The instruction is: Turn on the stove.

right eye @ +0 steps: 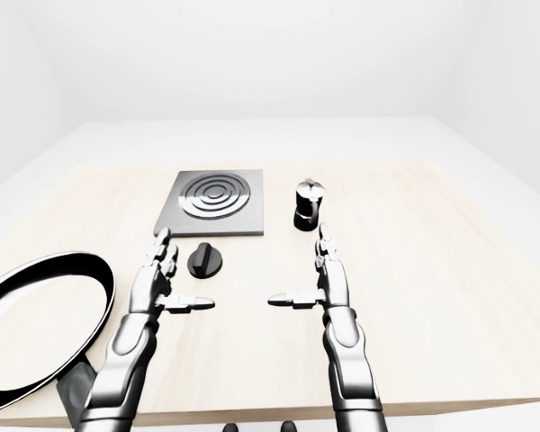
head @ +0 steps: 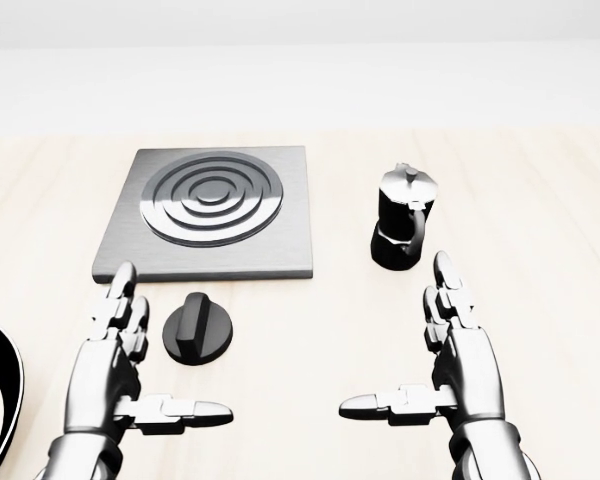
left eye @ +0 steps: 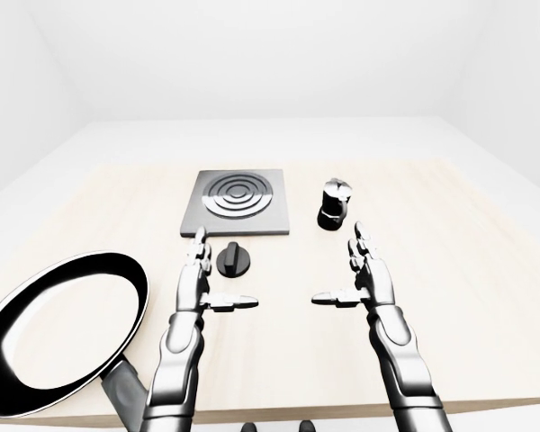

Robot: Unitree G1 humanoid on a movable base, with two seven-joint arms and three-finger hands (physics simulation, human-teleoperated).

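The stove is a grey square plate with a ringed burner, up and left of centre in the head view. Its black round knob lies on the table just below the plate. My left hand is open just left of the knob, fingers pointing up and thumb stretched right beneath it, not touching. My right hand is open too, mirrored on the right and holding nothing.
A black moka pot stands right of the stove, just above my right fingertips. A large black frying pan lies at the table's lower left. The pale wooden table ends close below my arms in the eye views.
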